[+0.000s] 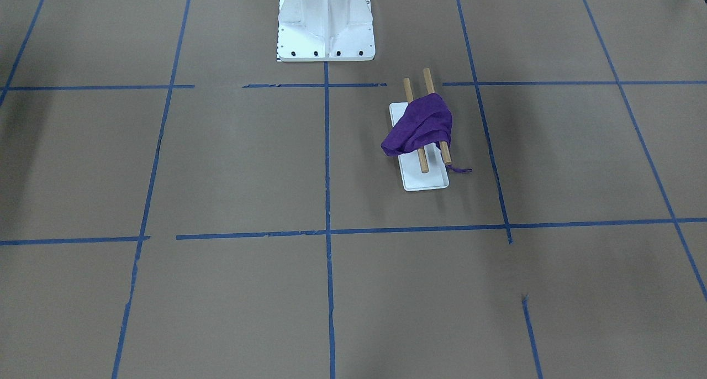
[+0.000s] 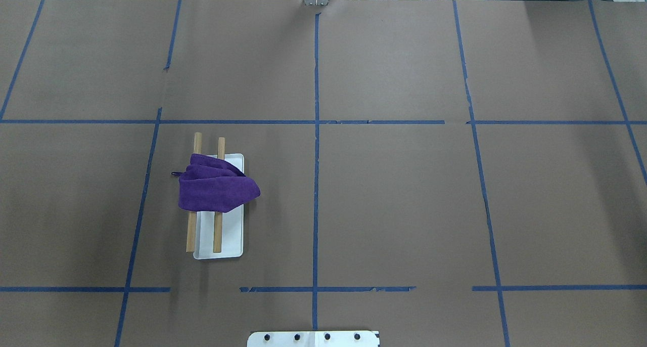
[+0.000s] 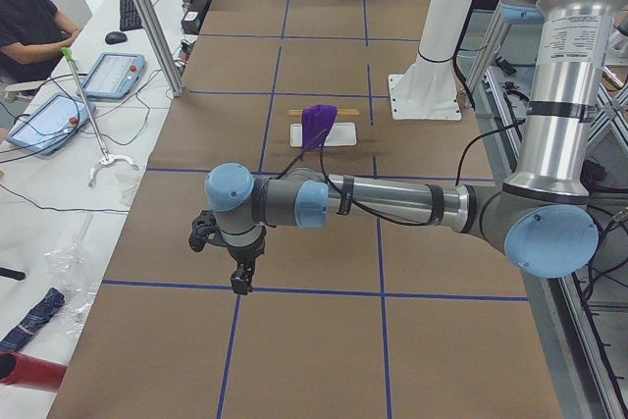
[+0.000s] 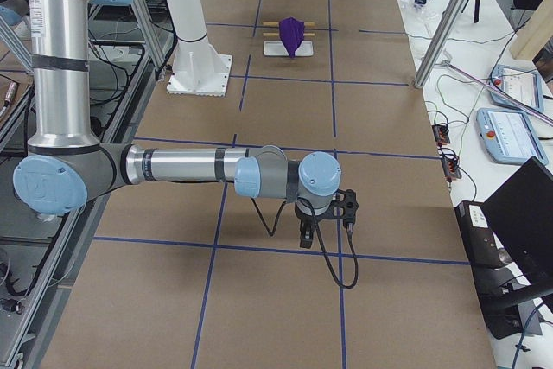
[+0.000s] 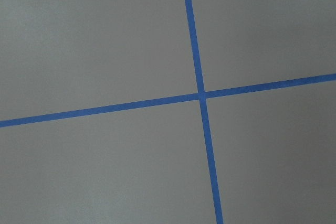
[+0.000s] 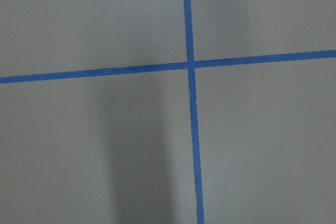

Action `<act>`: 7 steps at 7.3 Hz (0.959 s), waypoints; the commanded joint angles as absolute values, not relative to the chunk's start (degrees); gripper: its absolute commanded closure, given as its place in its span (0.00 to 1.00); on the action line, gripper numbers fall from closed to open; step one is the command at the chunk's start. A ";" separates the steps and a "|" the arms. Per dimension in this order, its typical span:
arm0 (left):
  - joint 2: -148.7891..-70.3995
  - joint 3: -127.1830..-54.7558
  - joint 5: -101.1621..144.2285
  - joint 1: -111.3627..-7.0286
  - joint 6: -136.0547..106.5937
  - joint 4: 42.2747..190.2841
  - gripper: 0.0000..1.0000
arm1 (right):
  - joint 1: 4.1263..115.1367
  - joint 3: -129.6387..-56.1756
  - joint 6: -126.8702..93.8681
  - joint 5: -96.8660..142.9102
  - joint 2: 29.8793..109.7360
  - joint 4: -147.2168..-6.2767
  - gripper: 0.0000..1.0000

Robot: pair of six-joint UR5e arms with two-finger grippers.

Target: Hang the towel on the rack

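Note:
The rack (image 1: 426,178) has a white tray base and two wooden dowel rods (image 1: 422,161). It stands on the robot's left half of the table, and also shows in the overhead view (image 2: 228,242). A purple towel (image 1: 420,126) lies bunched over both rods (image 2: 215,190); one corner hangs over the tray's side. My left gripper (image 3: 239,280) hovers over the table's left end, far from the rack. My right gripper (image 4: 305,236) hovers over the right end. Both show only in the side views, so I cannot tell whether they are open or shut.
The large white pedestal (image 1: 325,31) stands at the robot's side of the table (image 2: 313,338). Blue tape lines (image 2: 316,134) divide the brown table cover. Tablets (image 3: 108,74) and cables lie on the side bench.

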State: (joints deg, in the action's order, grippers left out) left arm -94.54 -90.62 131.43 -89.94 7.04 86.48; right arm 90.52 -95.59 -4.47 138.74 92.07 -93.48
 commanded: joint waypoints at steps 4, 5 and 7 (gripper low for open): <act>-94.48 -91.05 131.48 -90.00 6.86 86.48 0.00 | 90.53 -95.27 -6.33 137.46 91.67 -90.09 0.00; -94.48 -91.05 131.48 -89.91 6.86 86.48 0.00 | 90.53 -95.19 -6.33 137.37 91.67 -90.09 0.00; -94.48 -91.23 131.48 -89.91 6.86 86.48 0.00 | 90.53 -95.36 -6.24 137.46 91.67 -90.09 0.00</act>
State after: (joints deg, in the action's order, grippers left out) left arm -94.48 -91.17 131.49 -89.92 6.86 86.48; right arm 90.53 -95.27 -6.27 137.44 91.67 -90.09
